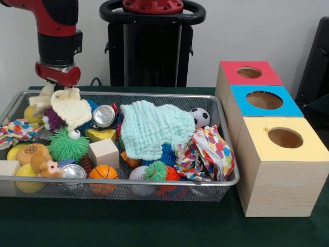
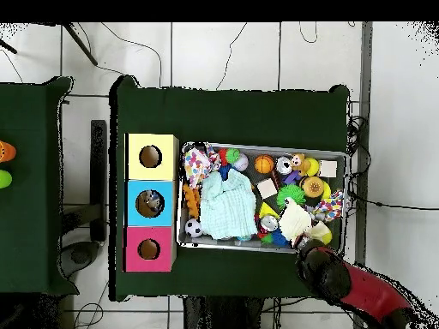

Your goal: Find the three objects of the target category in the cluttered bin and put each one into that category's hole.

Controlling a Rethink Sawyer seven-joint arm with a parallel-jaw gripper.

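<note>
Bin (image 1: 226, 181) crammed: toys, balls, mint cloth (image 1: 157, 127).

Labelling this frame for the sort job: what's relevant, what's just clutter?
Job: gripper at the cream cloth, mesh bin, red box, blue box, yellow box. The target category is not evident.
Clutter, probably: soccer ball, wooden cube, orange basketball, green spiky ball.

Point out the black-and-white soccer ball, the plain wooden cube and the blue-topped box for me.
Black-and-white soccer ball (image 1: 200, 117): front view, centre of its visible upper half.
Plain wooden cube (image 1: 104, 153): front view, middle of the block.
Blue-topped box (image 1: 291, 107): front view, blue top surface right of its hole.
</note>
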